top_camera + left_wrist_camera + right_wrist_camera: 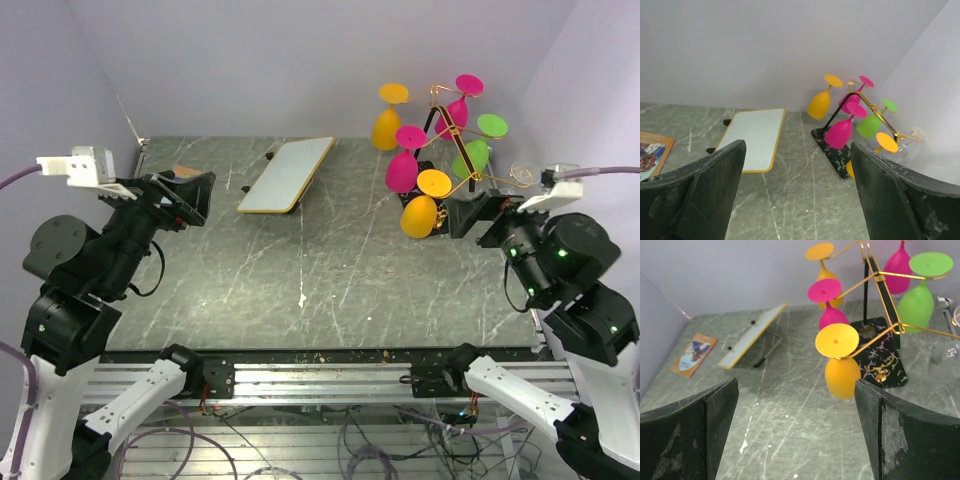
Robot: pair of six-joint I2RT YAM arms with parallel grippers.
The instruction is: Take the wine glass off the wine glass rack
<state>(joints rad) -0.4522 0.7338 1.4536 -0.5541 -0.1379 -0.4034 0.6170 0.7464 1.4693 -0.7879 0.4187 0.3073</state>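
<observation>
Grey table (350,270) holds a whiteboard (288,173) beside the wine glass rack (885,347); left pincer (186,196) and right pincer (468,213) gape empty.

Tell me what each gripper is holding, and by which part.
Nothing is held. The left gripper and right gripper are open and empty; the coloured glasses hang on the wine glass rack.

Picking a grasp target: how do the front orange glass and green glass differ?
The front orange glass is orange; the green glass is green. The orange one hangs nearest the right pincer; the green one hangs farther back, to the right. Both hang bowl-down from the rack.
</observation>
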